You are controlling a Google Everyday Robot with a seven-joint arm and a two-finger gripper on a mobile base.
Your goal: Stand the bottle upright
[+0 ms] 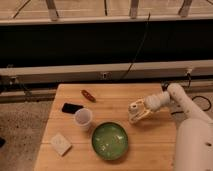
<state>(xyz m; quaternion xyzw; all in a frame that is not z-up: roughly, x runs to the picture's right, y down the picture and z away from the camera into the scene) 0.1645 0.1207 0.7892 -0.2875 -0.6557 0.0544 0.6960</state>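
The bottle (133, 110) is small and whitish-cream. It sits at the tip of my gripper (142, 113), over the right part of the wooden table (150, 145), just up and right of the green bowl (109, 140). The gripper reaches in from the right on the white arm (172, 97) and is opening at the bottle. The bottle looks tilted, with its pale top end toward the upper left. I cannot tell whether its base touches the table.
A white paper cup (83, 119) stands left of the bowl. A black phone (72, 107) and a small reddish-brown object (88, 95) lie at the back left. A pale sponge-like block (60, 144) lies at the front left. My white base (195, 145) is along the table's right edge.
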